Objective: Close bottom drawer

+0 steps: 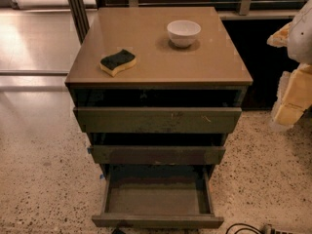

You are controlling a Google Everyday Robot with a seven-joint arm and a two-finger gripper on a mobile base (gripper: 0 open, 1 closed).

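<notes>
The bottom drawer (158, 199) is the lowest of three dark olive-grey drawers in a small cabinet. It is pulled far out, showing its plain grey floor, and its flat front (157, 221) sits near the bottom edge of the view. The drawer is empty. The mid-width drawer front (157, 155) above it and the widest, scratched front (157, 120) are further in. My gripper (294, 94), a pale yellow and white shape, hangs at the right edge, up beside the cabinet's top and well away from the bottom drawer.
On the brown cabinet top (214, 65) lie a yellow sponge with a dark scrub face (118, 62) and a white bowl (184, 32). The floor is speckled terrazzo (44, 179). A black cable (243, 228) lies at the bottom right. Dark furniture stands behind on the right.
</notes>
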